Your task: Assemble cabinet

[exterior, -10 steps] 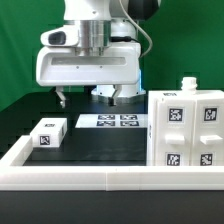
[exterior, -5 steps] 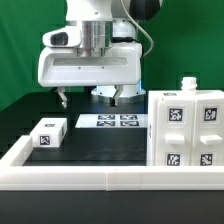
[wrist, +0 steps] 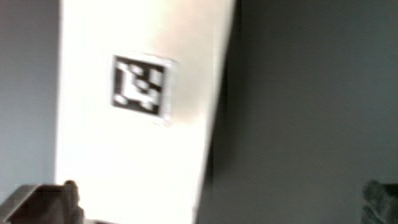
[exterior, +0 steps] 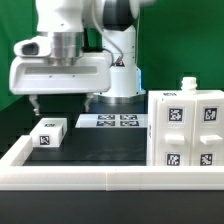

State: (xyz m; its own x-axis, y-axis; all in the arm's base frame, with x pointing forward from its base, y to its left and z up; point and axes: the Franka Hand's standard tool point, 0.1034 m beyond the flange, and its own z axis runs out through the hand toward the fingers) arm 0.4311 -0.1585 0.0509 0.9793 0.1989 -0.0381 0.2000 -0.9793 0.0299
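Black table [exterior: 110, 150], green backdrop [exterior: 12, 30] behind it; you have these items in view.

1. Rim [exterior: 90, 178]: low, white, framing the table along the near edge and the exterior view's left side.
2. Marker board [exterior: 112, 121]: flat and white, lying mid-table towards the back, with several tags face up. It lies apart from both cabinet parts.
3. Cabinet shell [exterior: 186, 130]: a white boxy body standing upright at the exterior view's right, just behind the near rim. Square tags cover the face turned to you, and a small white knob [exterior: 187, 84] sits on its top. The near rim crosses in front of its foot.
4. Drawer block [exterior: 48, 133]: small and white, lying on the table at the exterior view's left, near the side rim and well apart from the cabinet shell. One tag faces you in the exterior view. The wrist view shows the block [wrist: 143, 110] as a long white slab with a tag [wrist: 143, 82] on its upper face.
5. Gripper [exterior: 62, 104]: hanging from the white wrist housing [exterior: 60, 72], above the drawer block and clear of it. The dark fingers [exterior: 35, 103] stand wide apart and hold nothing. In the wrist view one fingertip [wrist: 45, 205] overlaps the block's edge, and the other is well off to the far side over bare table.
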